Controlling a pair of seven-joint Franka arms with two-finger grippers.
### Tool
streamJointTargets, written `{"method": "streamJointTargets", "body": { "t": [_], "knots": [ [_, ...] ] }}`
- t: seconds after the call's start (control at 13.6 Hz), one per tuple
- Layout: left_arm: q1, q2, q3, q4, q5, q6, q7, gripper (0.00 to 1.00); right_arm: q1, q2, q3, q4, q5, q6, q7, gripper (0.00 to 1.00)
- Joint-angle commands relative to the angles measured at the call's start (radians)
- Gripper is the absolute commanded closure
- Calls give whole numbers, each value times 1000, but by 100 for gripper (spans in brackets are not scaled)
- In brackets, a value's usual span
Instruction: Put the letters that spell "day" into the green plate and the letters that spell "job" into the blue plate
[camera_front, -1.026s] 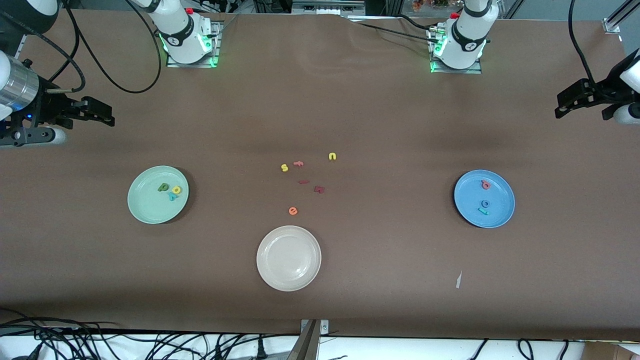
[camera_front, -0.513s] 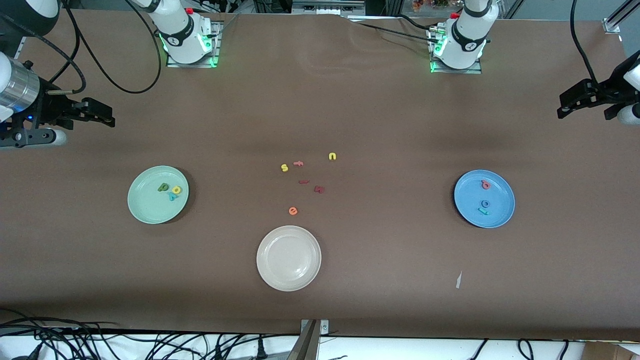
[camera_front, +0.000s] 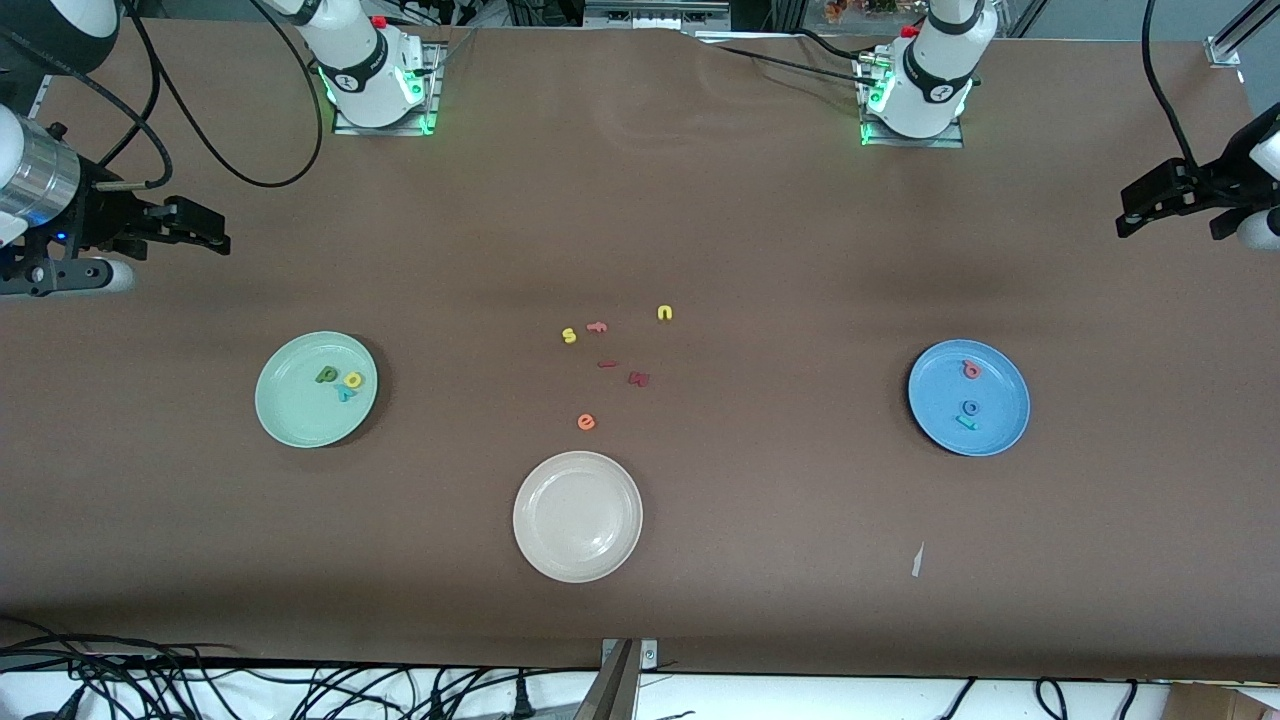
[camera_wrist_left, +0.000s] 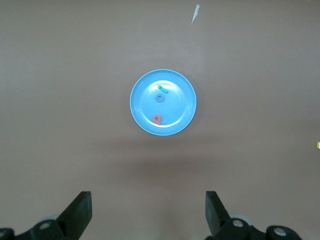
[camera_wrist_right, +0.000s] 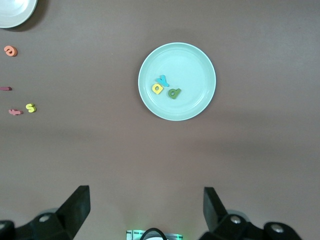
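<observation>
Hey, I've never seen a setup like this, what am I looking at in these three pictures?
Two robot arms stand at a brown table. One picture looks down from across it; the other two come from cameras on each wrist.

The left gripper hangs open above the blue plate, which holds small foam letters j, o, b. The right gripper hangs open above the green plate, holding d, a, y.

Leftover letters lie mid-table, and a white plate sits nearer the front camera. Nothing is held.

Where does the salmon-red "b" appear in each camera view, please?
Front view: the salmon-red "b" lies in the blue plate, farther from the camera than the blue "o".
Left wrist view: in the same plate, beside the "o".
Right wrist view: not in it.
Shared landmark: the blue plate.
</observation>
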Motion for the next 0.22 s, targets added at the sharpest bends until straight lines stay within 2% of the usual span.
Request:
{"method": "streamJointTargets", "body": {
  "t": [0.0,0.15],
  "knots": [
    [11,13,-4,29,-29,-19,-2,0,-5,-2,4,3,-14,-8,-2,0],
    [11,13,-4,29,-29,-19,-2,0,-5,-4,4,3,-14,-8,0,0]
  ]
}}
